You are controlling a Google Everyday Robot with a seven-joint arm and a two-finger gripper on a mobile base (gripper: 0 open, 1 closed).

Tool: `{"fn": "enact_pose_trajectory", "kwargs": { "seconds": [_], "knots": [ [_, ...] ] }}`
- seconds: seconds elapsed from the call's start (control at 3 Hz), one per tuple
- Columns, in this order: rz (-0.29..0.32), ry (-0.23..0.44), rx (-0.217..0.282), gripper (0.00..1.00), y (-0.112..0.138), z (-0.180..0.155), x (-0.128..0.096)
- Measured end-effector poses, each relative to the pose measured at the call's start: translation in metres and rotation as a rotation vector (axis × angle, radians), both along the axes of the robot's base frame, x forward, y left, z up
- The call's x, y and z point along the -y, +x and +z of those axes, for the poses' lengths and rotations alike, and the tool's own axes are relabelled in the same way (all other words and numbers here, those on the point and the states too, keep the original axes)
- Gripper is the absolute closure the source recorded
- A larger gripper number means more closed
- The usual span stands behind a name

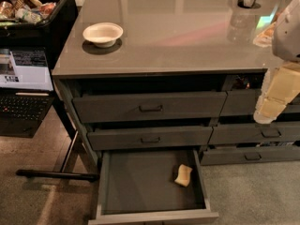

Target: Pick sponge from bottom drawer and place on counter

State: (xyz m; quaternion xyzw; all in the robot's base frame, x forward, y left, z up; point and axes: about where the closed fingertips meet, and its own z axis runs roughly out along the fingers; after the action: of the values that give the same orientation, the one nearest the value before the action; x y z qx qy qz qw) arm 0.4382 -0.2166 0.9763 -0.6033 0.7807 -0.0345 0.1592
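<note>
Camera view: sponge (183, 175) lies unlifted by the open bottom drawer's (140, 184) right edge; tool (267, 112) hangs above the worktop's (178, 36) height, at the right of its front edge, and I cannot tell its grip.

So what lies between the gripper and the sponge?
Camera view: the gripper hangs at right, above the sponge; between them only right-stack drawer fronts and the bottom drawer wall, nothing loose.

Open air above the bottom drawer (140, 182) and sponge (183, 175), claw (266, 113) high at right, well apart
</note>
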Motion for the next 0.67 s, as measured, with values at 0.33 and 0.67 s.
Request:
{"fn": "enact_pose_trajectory", "kwargs": {
  "seconds": [0.33,0.67],
  "knots": [
    [0.003,0.002,0.004,0.0,0.0,0.0,0.0],
    [0.018,0.016,0.0,0.0,0.005,-0.024,0.01]
  ]
}}
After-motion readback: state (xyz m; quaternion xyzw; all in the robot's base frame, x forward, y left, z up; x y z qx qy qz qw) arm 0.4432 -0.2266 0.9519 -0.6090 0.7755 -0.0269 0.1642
